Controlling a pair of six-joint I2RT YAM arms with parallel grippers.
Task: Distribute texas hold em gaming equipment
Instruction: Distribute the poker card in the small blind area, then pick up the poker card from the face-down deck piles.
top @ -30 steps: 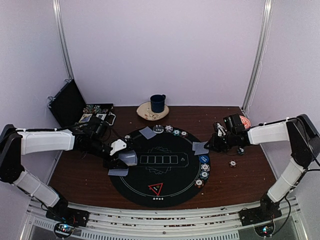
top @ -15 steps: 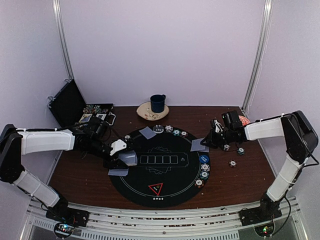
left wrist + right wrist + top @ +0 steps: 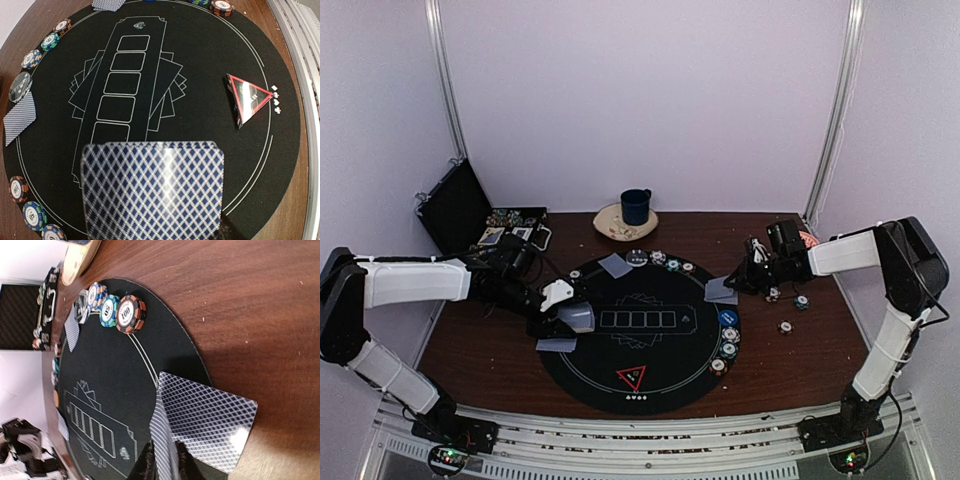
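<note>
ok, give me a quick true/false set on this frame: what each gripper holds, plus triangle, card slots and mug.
1. The left gripper holds a deck of cards over the mat. True.
2. The triangle marker sits at the mat's far edge, by the mug. False: it lies at the near edge, on the side of the arm bases.
3. The right gripper pinches a card at the mat's right edge. True.
4. The five card outlines mid-mat are filled. False: all are empty.
5. The mug lies tipped on the mat. False: it stands upright beyond the mat's far edge.
</note>
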